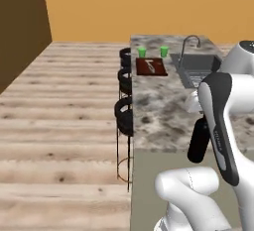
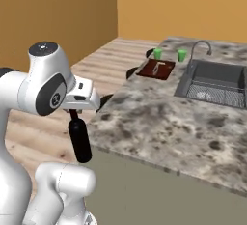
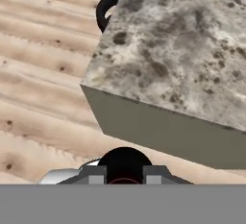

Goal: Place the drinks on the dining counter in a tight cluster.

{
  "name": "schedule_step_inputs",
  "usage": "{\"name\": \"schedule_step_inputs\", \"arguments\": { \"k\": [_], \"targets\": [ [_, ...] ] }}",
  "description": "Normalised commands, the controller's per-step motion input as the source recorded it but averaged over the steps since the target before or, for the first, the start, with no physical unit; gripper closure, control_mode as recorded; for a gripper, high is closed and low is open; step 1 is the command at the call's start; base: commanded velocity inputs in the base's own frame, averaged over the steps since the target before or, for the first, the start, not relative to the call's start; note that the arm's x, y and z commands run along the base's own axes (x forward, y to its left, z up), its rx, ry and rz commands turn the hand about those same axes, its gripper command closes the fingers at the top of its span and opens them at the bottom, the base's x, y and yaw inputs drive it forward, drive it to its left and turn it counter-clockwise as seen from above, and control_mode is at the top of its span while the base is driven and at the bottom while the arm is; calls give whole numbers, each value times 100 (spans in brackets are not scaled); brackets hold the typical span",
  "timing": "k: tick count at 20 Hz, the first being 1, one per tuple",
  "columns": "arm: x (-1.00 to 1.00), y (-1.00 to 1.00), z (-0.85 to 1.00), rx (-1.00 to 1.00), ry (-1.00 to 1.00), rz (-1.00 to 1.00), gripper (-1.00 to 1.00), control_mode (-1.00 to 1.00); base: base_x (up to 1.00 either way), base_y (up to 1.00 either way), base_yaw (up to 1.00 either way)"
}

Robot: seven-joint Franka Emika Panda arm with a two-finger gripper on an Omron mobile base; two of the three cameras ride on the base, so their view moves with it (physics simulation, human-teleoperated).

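My gripper (image 2: 73, 114) is shut on the neck of the slim black wine bottle (image 2: 80, 145), one of the drinks. The bottle hangs nearly upright off the near end of the dining counter (image 2: 159, 122), beside its corner and not over the top. In the left base view the wine bottle (image 1: 198, 141) shows in front of the speckled marble dining counter (image 1: 158, 106), partly behind my arm. From the hand, the bottle's dark round top (image 3: 125, 164) sits between my fingers, with the dining counter's (image 3: 168, 50) near corner ahead.
Two small green cups (image 1: 142, 52) (image 1: 164, 51) and a dark red board (image 1: 151, 67) stand at the counter's far end. An inset sink (image 2: 217, 81) with faucet (image 2: 202, 46) lies to the right. Black stools (image 1: 124, 111) line the left side over wooden floor (image 1: 59, 126).
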Motion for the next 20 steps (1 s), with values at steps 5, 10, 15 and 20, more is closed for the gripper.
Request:
{"name": "schedule_step_inputs", "arguments": {
  "k": [5,10,15,20],
  "targets": [
    [0,0,0,0,0,0,100,100,38,32,-51],
    [0,0,0,0,0,0,100,100,47,-25,-19],
    [0,0,0,0,0,0,100,100,83,-15,0],
    [0,0,0,0,0,0,100,100,6,0,0]
  ]
}}
